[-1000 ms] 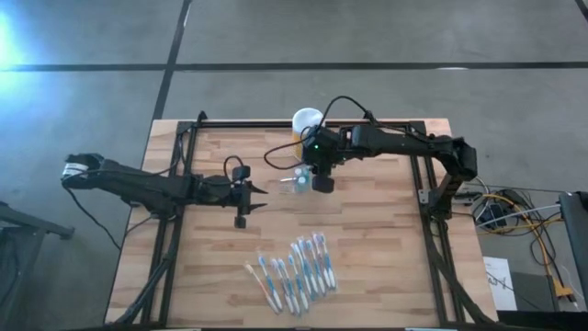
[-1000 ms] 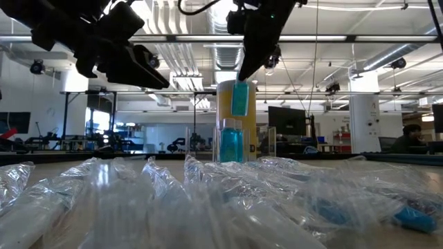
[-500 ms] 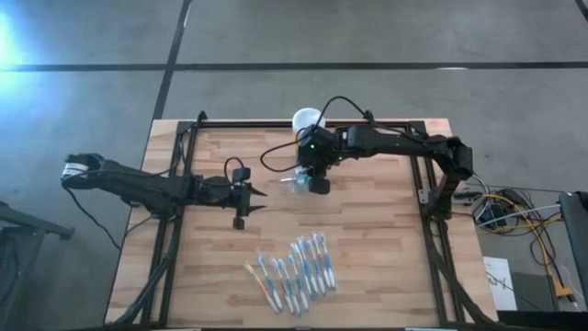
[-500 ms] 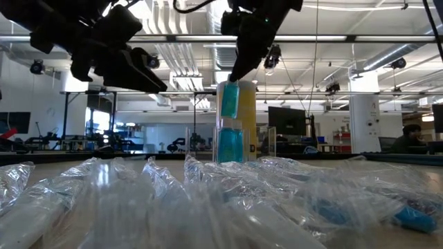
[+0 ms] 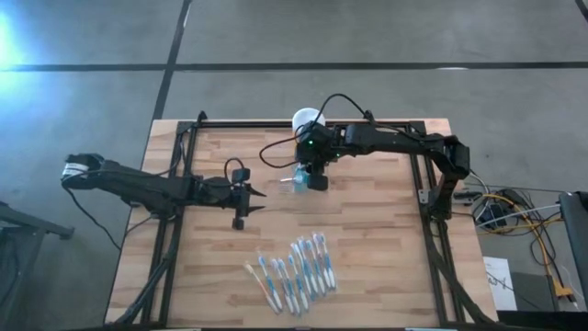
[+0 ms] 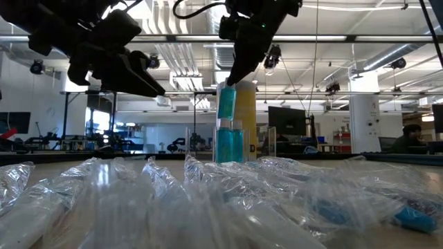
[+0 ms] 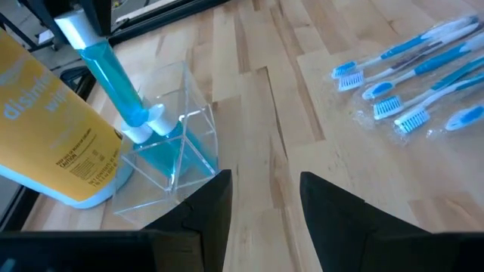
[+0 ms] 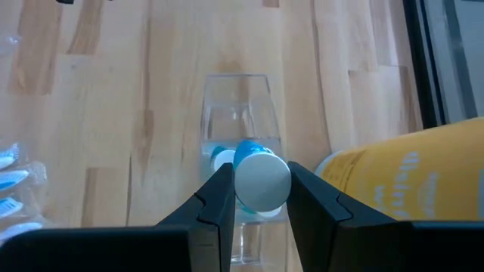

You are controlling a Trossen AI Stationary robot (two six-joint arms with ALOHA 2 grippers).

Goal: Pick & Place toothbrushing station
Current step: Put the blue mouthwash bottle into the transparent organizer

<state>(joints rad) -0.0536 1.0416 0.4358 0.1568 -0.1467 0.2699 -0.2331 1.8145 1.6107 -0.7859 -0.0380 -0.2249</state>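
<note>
The toothbrushing station, a clear plastic holder (image 7: 198, 121) (image 5: 292, 185) (image 8: 238, 98), stands on the wood table beside a yellow jar (image 7: 53, 128) (image 6: 247, 117). Two blue tubes stand inside the holder. My right gripper (image 5: 315, 178) (image 8: 261, 189) is shut on a third blue tube (image 7: 113, 79) (image 6: 226, 102), right above the holder. My left gripper (image 5: 257, 198) (image 7: 265, 196) hovers open a short way to the holder's left, pointing at it, with nothing between its fingers. My right gripper pinches the tube's white upper end (image 8: 262, 181) between its two fingers, which come from above and slant down. The tube hangs below them, tilted a little. Its blue lower end (image 7: 155, 125) is at the holder's top rim; whether it touches I cannot tell.
Several wrapped toothbrushes (image 5: 294, 271) (image 7: 416, 83) lie in a row near the table's front edge and fill the low view's foreground (image 6: 208, 200). The jar's white lid (image 5: 308, 119) is at the far edge. Black frame rails (image 5: 175, 211) run along both table sides.
My right gripper has carried the blue tube a little toward the table's left and slightly down. The tube hung off to the holder's right; its lower end now hangs over the holder's top. My left gripper has kept still.
</note>
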